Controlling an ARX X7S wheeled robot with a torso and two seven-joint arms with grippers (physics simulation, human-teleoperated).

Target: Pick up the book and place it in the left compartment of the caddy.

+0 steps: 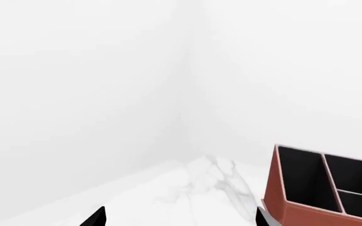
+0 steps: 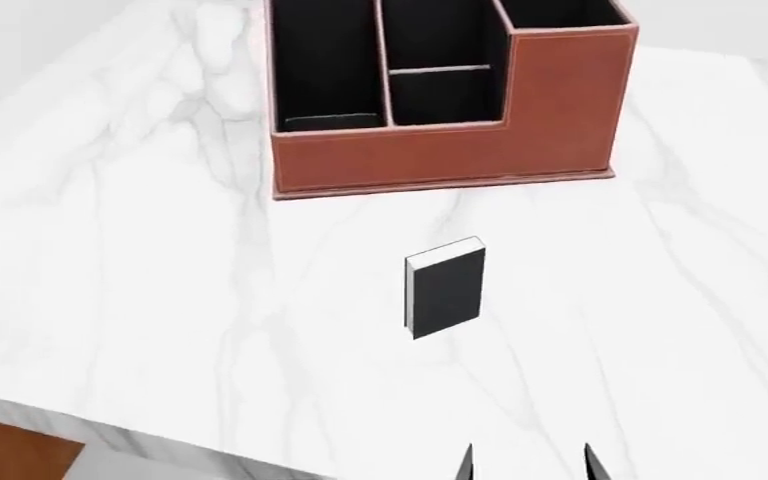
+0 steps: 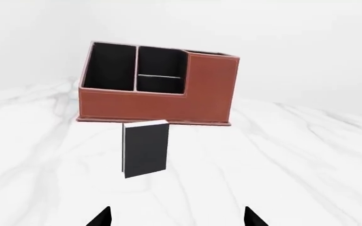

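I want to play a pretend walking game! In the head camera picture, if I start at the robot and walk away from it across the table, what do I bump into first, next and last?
Right hand → book → caddy, with its left compartment on the left side.

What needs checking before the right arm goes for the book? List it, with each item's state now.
1. book stands upright and free on the table: ok.
2. right gripper jaws open: ok.
3. Jaws lined up with the book: roughly, sitting slightly to the robot's right: cannot tell.
4. left compartment of the caddy empty: ok.
5. left gripper away from the book: ok.
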